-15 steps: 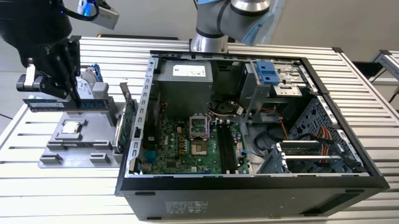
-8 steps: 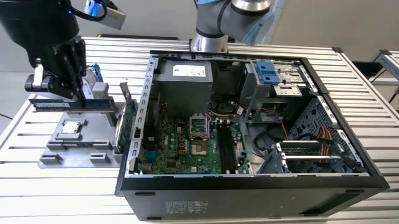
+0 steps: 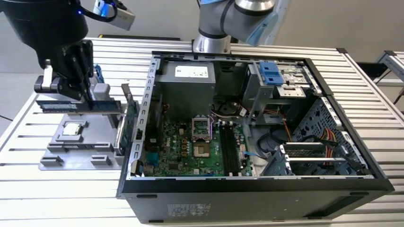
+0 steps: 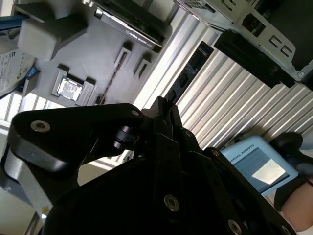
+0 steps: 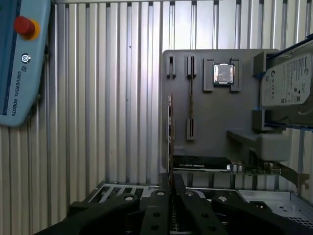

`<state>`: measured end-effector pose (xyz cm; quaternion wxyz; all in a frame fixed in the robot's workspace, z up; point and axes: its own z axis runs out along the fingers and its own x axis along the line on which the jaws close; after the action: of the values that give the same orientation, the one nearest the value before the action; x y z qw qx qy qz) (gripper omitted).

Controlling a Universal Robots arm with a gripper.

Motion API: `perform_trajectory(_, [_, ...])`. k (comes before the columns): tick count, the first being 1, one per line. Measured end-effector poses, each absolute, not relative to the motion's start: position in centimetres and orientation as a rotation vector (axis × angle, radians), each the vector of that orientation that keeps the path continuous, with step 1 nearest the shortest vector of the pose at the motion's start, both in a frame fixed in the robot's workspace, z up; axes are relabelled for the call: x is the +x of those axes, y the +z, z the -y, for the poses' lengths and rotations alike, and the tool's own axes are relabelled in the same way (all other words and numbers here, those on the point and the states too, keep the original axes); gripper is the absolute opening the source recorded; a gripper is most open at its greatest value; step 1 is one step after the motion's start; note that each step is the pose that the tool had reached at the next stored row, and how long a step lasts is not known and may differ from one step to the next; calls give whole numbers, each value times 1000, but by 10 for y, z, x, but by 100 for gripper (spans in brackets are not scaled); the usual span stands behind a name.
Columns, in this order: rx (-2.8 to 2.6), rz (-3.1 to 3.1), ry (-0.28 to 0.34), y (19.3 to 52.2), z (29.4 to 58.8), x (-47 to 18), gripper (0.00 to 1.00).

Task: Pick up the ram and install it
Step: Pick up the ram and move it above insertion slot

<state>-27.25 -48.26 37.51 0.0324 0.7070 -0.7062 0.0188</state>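
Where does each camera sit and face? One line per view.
Exterior view: above the table, looking down into the open computer case; shows the gripper holding the ram over the tray.
First wrist view: on the wrist, looking along the fingers at the tray.
Second wrist view: behind the gripper's links, looking past them at the tray.
Shared: both wrist views show the processor.

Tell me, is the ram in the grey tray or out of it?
Out. The gripper is shut on the ram, holding it above the grey tray; one of the tray's long slots looks empty.
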Motion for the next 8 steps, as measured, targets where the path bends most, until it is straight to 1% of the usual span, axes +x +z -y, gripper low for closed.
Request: perform_trajectory(8, [2177,2173,58,375,483,-263,0])
